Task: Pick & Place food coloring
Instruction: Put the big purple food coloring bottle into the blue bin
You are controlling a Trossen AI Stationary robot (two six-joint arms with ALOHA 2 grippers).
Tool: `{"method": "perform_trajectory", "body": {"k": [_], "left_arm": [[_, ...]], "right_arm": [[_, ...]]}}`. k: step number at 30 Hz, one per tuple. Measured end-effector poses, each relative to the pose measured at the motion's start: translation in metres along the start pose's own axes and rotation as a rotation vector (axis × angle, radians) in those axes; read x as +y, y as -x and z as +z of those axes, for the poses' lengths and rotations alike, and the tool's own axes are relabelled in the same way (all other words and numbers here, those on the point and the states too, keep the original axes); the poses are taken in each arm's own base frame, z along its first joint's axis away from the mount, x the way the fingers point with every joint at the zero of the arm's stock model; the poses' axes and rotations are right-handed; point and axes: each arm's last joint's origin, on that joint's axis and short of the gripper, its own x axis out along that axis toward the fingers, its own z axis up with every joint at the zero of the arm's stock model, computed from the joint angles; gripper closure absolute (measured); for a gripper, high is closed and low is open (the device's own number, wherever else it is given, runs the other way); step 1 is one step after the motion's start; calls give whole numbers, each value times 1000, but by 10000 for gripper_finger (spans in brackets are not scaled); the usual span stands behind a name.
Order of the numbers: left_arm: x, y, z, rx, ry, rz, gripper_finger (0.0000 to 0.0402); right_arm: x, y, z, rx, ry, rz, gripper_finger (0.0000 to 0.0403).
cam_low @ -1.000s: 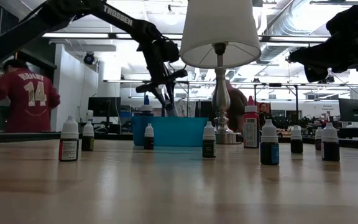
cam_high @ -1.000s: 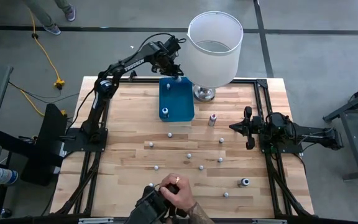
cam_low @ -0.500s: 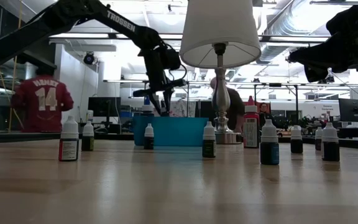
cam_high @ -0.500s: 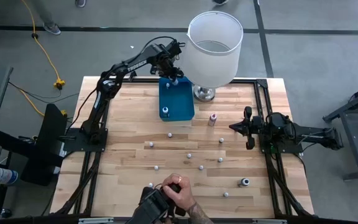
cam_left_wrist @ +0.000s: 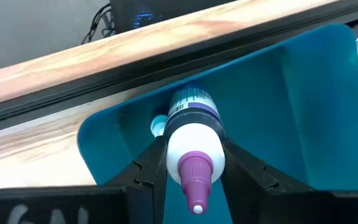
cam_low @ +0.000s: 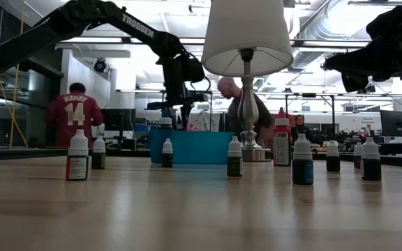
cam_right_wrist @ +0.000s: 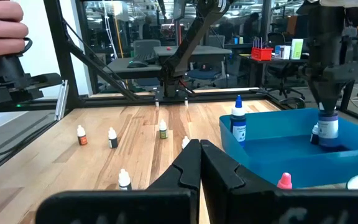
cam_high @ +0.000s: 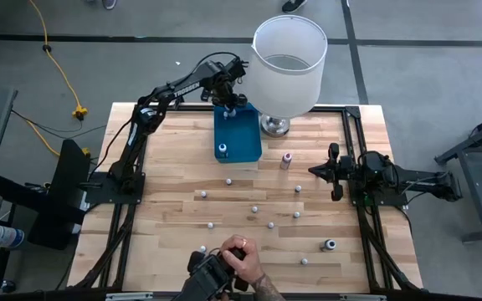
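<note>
The food coloring bottles stand scattered upright on the wooden table (cam_high: pixel 182 167), several white-capped ones around (cam_high: pixel 254 209) and in a row in the low view (cam_low: pixel 234 157). One blue-tipped bottle (cam_high: pixel 222 150) stands in the blue tray (cam_high: pixel 245 138). My left gripper (cam_left_wrist: pixel 194 155) hangs over the tray's far end (cam_high: pixel 231 102), shut on a purple-tipped bottle (cam_right_wrist: pixel 327 127). My right gripper (cam_high: pixel 312 171) waits shut above the table's right side (cam_right_wrist: pixel 199 149). My left gripper pinches the purple-tipped bottle between its two fingers at the white shoulder (cam_left_wrist: pixel 194 140), just under the cap. The fingers come from above, pointing down. The bottle stays upright inside the tray, tip toward the wrist; whether its base touches the tray floor I cannot tell.
A tall lamp with a big white shade (cam_high: pixel 289 63) stands on a metal base (cam_high: pixel 275 125) right beside the tray. A pink-capped bottle (cam_high: pixel 286 159) stands near it. A person's hand with a dark device (cam_high: pixel 228 259) is at the near edge. People move behind the table (cam_low: pixel 75 115).
My left gripper, still shut on its bottle, has tipped from a slant to nearly upright over the tray's far end. The people in the room behind have walked along.
</note>
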Motion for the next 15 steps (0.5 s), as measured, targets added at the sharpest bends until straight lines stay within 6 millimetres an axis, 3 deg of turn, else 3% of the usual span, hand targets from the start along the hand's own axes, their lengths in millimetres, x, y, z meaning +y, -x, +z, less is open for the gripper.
{"method": "perform_trajectory", "body": {"k": [15], "left_arm": [[-4,0,-1,6,-54,-42,273]], "right_arm": [[0,0,0,0,0,0,402]]}}
